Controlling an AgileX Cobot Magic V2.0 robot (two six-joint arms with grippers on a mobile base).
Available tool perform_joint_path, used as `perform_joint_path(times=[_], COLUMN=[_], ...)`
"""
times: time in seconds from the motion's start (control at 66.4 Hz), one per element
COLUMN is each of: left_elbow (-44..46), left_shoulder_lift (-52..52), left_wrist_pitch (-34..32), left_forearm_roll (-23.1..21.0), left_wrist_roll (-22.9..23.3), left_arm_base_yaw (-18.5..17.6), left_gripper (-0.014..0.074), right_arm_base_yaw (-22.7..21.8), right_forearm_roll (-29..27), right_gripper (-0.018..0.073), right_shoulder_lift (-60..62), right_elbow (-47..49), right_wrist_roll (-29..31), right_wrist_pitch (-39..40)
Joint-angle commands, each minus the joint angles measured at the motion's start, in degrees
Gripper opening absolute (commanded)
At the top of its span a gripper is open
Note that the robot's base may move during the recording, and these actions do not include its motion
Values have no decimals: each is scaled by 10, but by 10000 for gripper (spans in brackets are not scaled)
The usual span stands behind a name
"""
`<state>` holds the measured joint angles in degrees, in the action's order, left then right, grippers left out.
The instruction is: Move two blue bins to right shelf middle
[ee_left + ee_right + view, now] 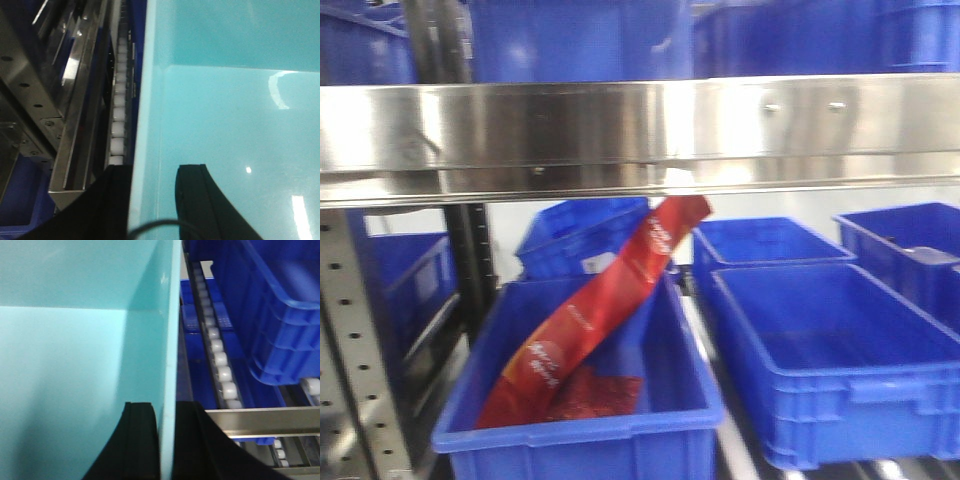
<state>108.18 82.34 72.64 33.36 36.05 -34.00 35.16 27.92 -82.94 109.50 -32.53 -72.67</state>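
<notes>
The wrist views show an empty blue bin from above, washed out to pale turquoise. My left gripper (154,172) straddles its left wall (146,125): the outer finger (112,200) lies against the rim, while the inner finger (197,200) stands a little off the wall inside the bin. My right gripper (165,412) is shut on the bin's right wall (170,340), one finger on each side. Neither gripper shows in the front view. That view has one blue bin (670,430) with a red bag (590,320) and an empty blue bin (840,370) beside it.
A steel shelf beam (640,130) crosses the front view, with more blue bins above and behind it. A perforated upright (350,340) stands at the left. White rollers (119,115) and a steel rail (80,110) run left of the held bin. Another blue bin (270,315) sits to its right.
</notes>
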Motion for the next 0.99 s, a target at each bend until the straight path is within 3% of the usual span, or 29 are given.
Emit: perform_joint_path(times=[0.0,0.979], left_elbow=[8,8], left_shoulder_lift=[-14,-14], left_wrist_pitch=[-27,-27], left_forearm_roll=[15,15], left_wrist_roll=[-16,-16], left_arm_base_yaw=[-5,-5], left_gripper=[-111,-111], right_arm_base_yaw=[-2,-2], right_forearm_roll=[37,37], right_gripper=[-165,-165], right_shoulder_lift=[8,8], right_elbow=[8,8], right_wrist_roll=[5,5], right_wrist_pitch=[27,27])
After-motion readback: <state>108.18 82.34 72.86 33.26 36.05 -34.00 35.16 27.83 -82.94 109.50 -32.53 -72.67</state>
